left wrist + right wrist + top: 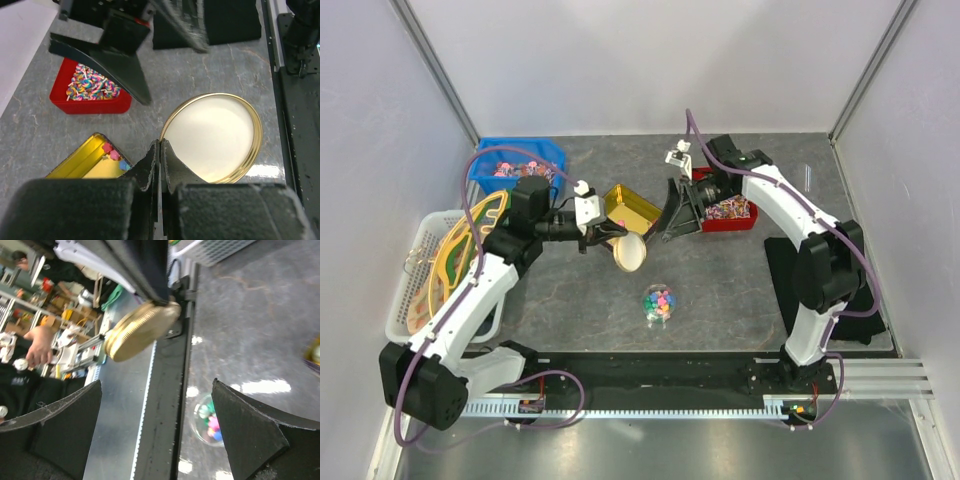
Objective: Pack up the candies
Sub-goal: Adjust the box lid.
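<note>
**Grey marbled tabletop, gold lid in left claw**

Chunky mixed-colour candies point(660, 298) heaped in clear round tub point(658, 317), nearer the bases than both claws, touching neither. Left gripper point(160, 147) reached sideways, clamped on rim of round gold metal lid point(212, 137), held tilted. Right gripper point(155, 425) reached sideways, black rough-edged fingers spread wide, nothing between. Left wrist view alone shows pink and blue pieces inside rectangular gold tin point(90, 162), left of its fingertips.
</note>
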